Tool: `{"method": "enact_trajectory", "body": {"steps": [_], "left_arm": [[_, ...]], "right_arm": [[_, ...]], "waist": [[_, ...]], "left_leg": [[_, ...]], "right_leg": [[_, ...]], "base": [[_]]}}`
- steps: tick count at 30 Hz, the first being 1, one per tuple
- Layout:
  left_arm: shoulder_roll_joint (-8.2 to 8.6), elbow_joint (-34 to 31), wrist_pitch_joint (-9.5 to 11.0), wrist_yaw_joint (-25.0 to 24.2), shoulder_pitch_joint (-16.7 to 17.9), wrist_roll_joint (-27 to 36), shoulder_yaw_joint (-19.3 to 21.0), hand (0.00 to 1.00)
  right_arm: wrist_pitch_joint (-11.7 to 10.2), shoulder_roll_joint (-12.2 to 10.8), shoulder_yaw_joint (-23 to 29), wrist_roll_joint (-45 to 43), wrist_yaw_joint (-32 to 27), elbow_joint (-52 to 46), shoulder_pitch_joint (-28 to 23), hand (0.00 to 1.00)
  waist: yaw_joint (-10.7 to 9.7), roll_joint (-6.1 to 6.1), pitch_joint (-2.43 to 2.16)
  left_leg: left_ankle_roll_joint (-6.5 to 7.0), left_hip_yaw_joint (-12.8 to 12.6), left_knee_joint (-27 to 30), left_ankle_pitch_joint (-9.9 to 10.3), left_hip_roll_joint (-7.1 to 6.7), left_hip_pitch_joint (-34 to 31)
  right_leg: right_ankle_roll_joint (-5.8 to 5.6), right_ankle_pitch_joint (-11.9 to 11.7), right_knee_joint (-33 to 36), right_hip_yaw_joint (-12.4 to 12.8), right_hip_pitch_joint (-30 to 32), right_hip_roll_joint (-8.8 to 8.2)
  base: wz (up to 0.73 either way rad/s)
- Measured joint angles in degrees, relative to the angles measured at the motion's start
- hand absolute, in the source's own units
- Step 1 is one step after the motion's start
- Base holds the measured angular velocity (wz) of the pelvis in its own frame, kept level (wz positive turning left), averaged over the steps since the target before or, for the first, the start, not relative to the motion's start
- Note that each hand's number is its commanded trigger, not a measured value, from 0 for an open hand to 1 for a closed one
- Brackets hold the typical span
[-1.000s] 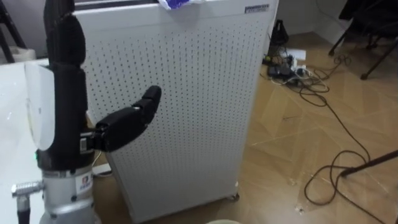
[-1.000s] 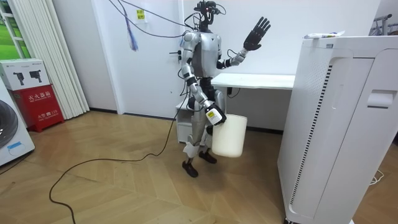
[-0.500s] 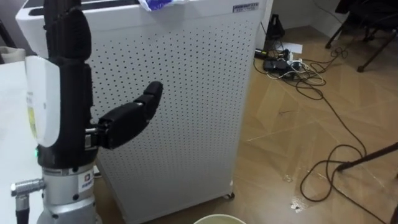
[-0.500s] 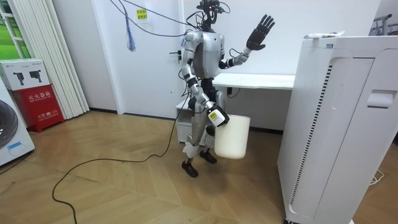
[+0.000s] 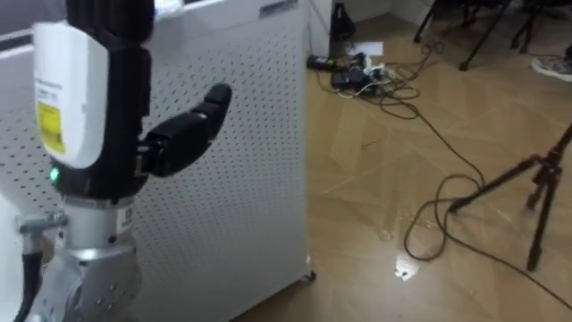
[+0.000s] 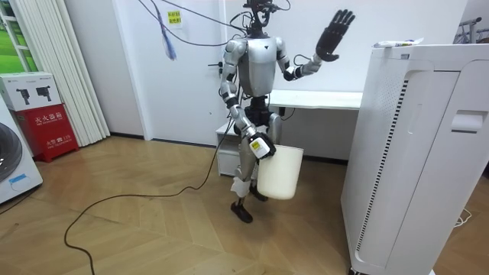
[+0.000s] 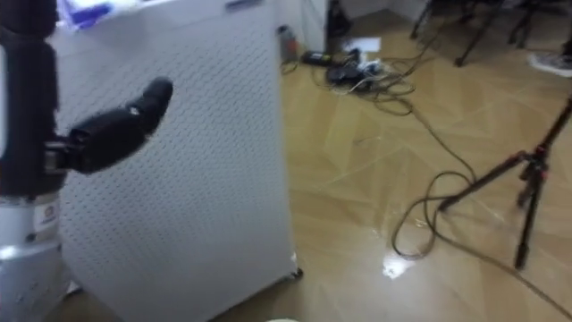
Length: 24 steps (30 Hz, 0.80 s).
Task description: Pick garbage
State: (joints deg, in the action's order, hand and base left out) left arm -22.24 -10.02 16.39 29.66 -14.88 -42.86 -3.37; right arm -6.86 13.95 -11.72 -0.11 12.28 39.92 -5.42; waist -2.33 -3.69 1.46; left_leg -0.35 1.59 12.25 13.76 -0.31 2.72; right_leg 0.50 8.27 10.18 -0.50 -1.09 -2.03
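A wooden floor [image 6: 137, 237] runs through a white-walled room. The robot stands in front of a white table [image 6: 325, 99], and a tall white perforated cabinet [image 6: 412, 153] rises on the room view's right. A red box [image 6: 42, 114] sits by the curtain on the room view's left. In the eye views, dark cables [image 5: 429, 215] loop over the floor beside a black tripod [image 5: 536, 192]. The garbage [image 7: 85, 11], a crumpled blue-and-white scrap, lies on top of the cabinet, with neither hand touching it. Compared with a second ago, the raised left hand [image 6: 333, 42] has swung higher and toward the room view's right, nearer the cabinet. The robot has stepped slightly that way too, while the garbage has stayed put. The eye views have shifted with the head, so the cabinet sits further left. The left hand's fingers are straight and fanned apart, the thumb juts toward the cabinet's face, and the hand holds and touches nothing. A white bucket [image 6: 280, 172] hangs at the right hand [image 6: 260, 146] beside the robot's thigh. That hand is closed on the rim.
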Motion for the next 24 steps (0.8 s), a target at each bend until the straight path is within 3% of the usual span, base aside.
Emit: {"method": "enact_trajectory", "body": {"steps": [1, 2, 3, 6, 9, 14, 24], "left_arm": [[0.00, 2.4, -0.2, -0.5, -3.3, 0.0, -0.3, 0.00], [-0.11, 4.9, -0.8, -0.4, -5.4, -0.4, -0.4, 0.00], [-0.54, 6.3, -2.4, -0.4, -5.9, -0.6, -0.4, 0.00], [-2.34, 9.2, -4.7, -0.4, -7.6, -0.5, -0.4, 0.00], [-4.41, 12.9, -6.3, -0.4, -10.2, 0.6, -0.4, 0.00], [-5.04, 16.9, -9.3, -1.6, -12.9, 1.7, -0.3, 0.00], [-5.95, 20.8, -13.2, -3.8, -16.8, 1.6, -0.3, 0.00]], "right_arm": [[0.5, 0.5, 0.8, 0.0, 0.0, 0.0, 0.1, 1.00], [1.8, 1.4, 0.7, -0.2, 0.3, 0.0, 0.0, 1.00], [2.5, 1.9, 0.7, -0.3, 0.6, -0.2, -0.1, 1.00], [3.4, 2.8, 0.7, -0.9, 2.3, -0.4, 0.1, 1.00], [5.2, 2.8, 0.9, -2.5, 3.0, -2.1, 0.1, 1.00], [6.3, 2.9, 2.0, -3.6, 3.5, -2.2, 0.1, 1.00], [8.5, 3.1, 1.8, -4.9, 3.8, -2.2, -0.1, 1.00]], "waist": [[-0.3, -0.19, -0.12], [0.3, 0.18, -0.35], [1.3, 0.20, -0.55], [1.2, 0.12, -0.55], [1.0, -0.63, -0.55], [0.8, -2.34, -0.86], [0.9, -3.08, -0.74]], "left_leg": [[-0.10, -1.1, -1.7, -1.6, 0.01, -4.0], [1.64, -3.5, -1.3, -5.5, -0.01, -5.7], [1.72, -5.0, -1.0, -6.1, -0.15, -4.5], [1.87, -5.1, -1.4, -5.9, -0.74, -2.6], [1.89, -6.2, -1.7, -5.9, -0.90, -2.1], [1.98, -7.0, -2.5, -5.8, -1.34, -0.9], [2.38, -7.9, -2.4, -5.4, -0.73, -1.1]], "right_leg": [[-0.59, 0.0, -0.6, 2.3, 0.1, -0.36], [-1.32, 0.4, -0.2, 3.0, 0.0, -1.03], [-1.56, 0.4, 0.1, 2.6, -0.1, -1.09], [-1.78, 0.2, -0.7, 1.3, -2.0, -1.29], [-1.80, 0.2, -0.6, 1.8, -2.4, -1.52], [-2.09, 0.4, -0.6, 2.0, -2.7, -1.71], [-2.41, 0.6, 0.5, 2.1, -1.8, -0.94]], "base": [[0.31], [0.08], [-0.21], [-0.13], [-0.09], [-0.11], [-0.04]]}}
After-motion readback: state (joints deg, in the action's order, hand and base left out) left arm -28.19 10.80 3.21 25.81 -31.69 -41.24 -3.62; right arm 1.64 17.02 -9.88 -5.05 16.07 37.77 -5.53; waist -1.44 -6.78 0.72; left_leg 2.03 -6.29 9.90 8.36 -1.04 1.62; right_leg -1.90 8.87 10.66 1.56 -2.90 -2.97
